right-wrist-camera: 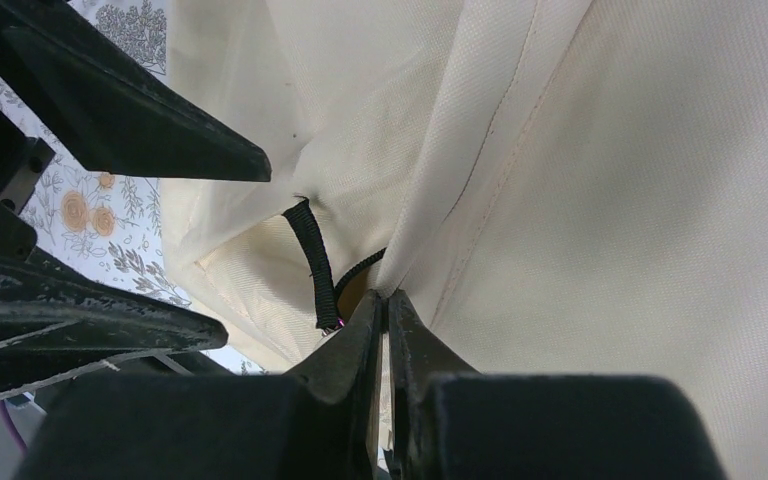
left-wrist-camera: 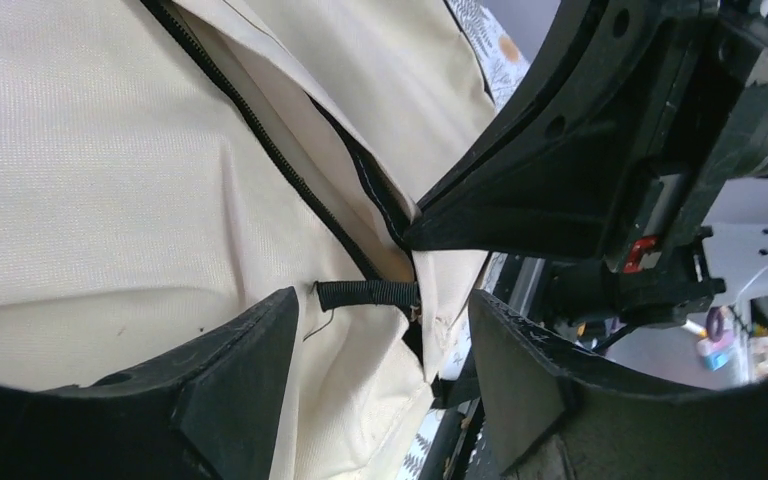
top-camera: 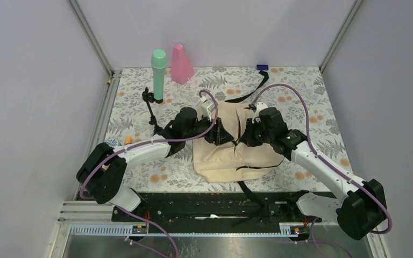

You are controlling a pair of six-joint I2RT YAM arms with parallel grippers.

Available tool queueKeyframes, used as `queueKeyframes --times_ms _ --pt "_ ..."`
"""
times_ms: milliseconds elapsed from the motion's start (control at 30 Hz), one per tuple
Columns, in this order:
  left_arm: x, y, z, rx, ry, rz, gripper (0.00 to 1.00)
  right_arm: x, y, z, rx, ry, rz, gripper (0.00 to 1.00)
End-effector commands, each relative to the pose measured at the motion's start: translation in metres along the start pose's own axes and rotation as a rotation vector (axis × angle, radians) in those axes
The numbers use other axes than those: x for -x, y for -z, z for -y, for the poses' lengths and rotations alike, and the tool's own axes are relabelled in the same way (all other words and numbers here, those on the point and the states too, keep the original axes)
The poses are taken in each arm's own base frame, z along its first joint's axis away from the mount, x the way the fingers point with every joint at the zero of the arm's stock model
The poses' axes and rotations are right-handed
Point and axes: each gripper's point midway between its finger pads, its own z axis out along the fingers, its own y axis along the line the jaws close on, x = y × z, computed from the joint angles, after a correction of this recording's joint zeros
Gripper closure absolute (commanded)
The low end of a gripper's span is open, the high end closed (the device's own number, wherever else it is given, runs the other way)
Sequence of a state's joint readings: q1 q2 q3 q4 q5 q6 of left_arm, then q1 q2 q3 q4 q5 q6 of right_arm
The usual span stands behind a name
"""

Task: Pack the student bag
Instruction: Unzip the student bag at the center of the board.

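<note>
At the centre of the top view, the student bag point(top-camera: 231, 156) lies slumped on the flower-patterned bench point(top-camera: 312, 107), and both arms meet over its upper half. The left gripper point(left-wrist-camera: 384, 310) is spread wide, its 2 fingers point(left-wrist-camera: 230, 385) hanging on either side of a short black cord pull point(left-wrist-camera: 368, 293) at the zipper line; the cord sits in the gap between them and is not clamped. The right gripper point(right-wrist-camera: 381, 305) is closed tight, pinching a fold of cream fabric at a seam just beside that cord. The 2 grippers crowd each other. In the left wrist view the right one's black body fills the upper right of the frame and hides the bag's top edge; in the right wrist view the left fingers block the left side. A black strap point(top-camera: 247, 92) trails from the bag toward the upper right of the top view, ending near a small purple block point(top-camera: 262, 67). A green cylinder point(top-camera: 158, 75) and a pink cone point(top-camera: 182, 64) stand upright at the upper left, well apart from the bag. A thin black clip stand point(top-camera: 150, 105) stands just in front of the cylinder, close to the left arm.
</note>
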State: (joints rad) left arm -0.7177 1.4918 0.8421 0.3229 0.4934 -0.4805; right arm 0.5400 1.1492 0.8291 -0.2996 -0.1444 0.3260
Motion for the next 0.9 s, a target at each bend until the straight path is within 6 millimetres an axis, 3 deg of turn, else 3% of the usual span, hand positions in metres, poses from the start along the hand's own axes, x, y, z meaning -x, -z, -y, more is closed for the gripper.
queueKeyframes --times_ms 0,167,867 --pt "0.013 -0.008 0.002 -0.019 0.094 0.086 0.36 0.013 0.003 -0.010 0.046 0.005 0.041 1.00" --pt "0.009 -0.016 -0.004 -0.008 0.127 0.071 0.40 0.014 0.003 -0.011 0.049 0.004 0.041 1.00" --pt "-0.001 -0.026 0.007 -0.082 0.171 0.070 0.59 0.012 -0.003 -0.012 0.054 -0.016 0.022 1.00"
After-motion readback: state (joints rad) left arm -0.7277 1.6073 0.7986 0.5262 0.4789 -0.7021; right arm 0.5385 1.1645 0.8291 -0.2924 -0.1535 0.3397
